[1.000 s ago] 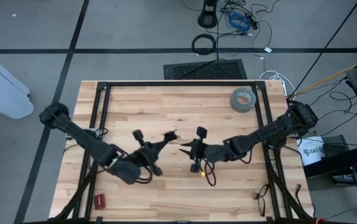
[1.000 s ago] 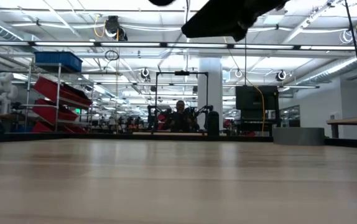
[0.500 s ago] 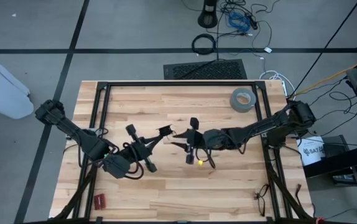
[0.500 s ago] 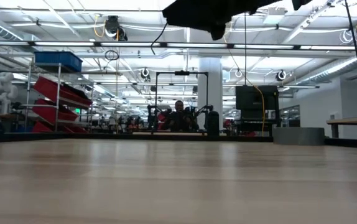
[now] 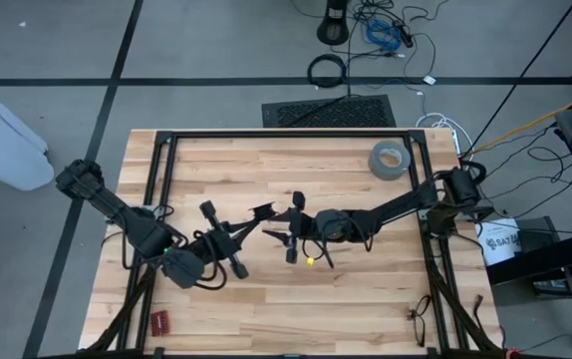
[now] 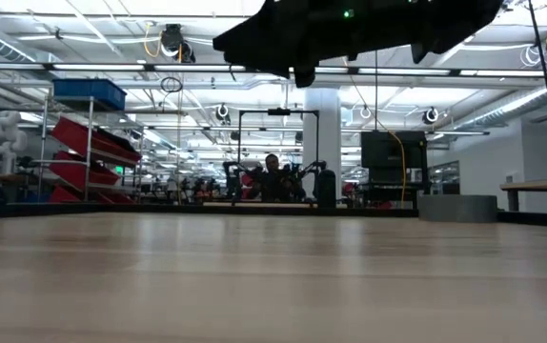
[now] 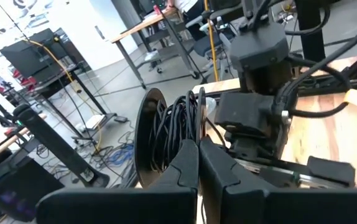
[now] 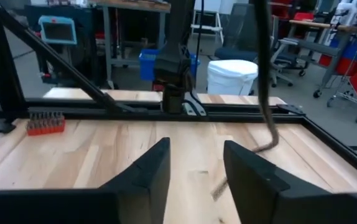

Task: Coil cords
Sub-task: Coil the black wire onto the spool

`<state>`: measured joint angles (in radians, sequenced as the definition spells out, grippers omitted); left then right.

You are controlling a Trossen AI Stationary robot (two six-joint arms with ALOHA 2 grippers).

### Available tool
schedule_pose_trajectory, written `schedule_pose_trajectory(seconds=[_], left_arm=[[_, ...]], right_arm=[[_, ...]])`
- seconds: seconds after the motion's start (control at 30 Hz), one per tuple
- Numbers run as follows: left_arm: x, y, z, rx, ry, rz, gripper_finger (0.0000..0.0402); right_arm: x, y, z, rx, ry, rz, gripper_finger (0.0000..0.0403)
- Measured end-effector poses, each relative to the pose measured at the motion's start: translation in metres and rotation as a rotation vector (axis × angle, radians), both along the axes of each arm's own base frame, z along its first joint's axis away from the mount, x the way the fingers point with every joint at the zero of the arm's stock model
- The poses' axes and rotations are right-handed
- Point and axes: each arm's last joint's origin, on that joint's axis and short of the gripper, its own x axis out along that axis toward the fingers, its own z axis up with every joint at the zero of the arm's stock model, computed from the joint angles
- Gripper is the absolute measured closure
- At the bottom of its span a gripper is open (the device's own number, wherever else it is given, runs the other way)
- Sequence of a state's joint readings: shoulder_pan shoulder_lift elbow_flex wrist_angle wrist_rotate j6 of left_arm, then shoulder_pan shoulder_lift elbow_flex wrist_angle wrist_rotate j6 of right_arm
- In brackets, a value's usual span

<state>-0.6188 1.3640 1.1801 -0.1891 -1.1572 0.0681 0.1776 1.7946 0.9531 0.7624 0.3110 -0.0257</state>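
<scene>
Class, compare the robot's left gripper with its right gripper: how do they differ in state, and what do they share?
The left gripper has its fingers pressed together, while the right gripper has its fingers spread apart. The left gripper seems to pinch a looped bundle of black cord; the right gripper holds nothing, and the bare table shows between its fingers. Both are dark and meet mid-table.

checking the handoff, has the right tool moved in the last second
Yes. In the high view the right tool has slid left across the table, farther from the grey tape roll and closer to the left tool.
</scene>
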Motion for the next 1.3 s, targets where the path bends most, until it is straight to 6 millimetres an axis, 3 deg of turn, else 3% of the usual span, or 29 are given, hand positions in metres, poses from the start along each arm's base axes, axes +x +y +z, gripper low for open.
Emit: schedule_pose_trajectory(seconds=[0.3, 0.7, 1.3], left_arm=[[-0.014, -0.010, 0.005, 0.018, -0.024, 0.017, 0.0401], [-0.018, -0.013, 0.007, 0.010, -0.035, 0.000, 0.0401], [-0.017, -0.018, 0.015, 0.041, -0.045, -0.066, 0.0401]], right_arm=[[-0.008, 0.001, 0.005, -0.043, 0.087, 0.006, 0.0303], [-0.009, 0.006, 0.017, 0.025, 0.001, 0.044, 0.0305], [-0.008, 0.008, 0.018, 0.027, -0.034, 0.076, 0.0311]])
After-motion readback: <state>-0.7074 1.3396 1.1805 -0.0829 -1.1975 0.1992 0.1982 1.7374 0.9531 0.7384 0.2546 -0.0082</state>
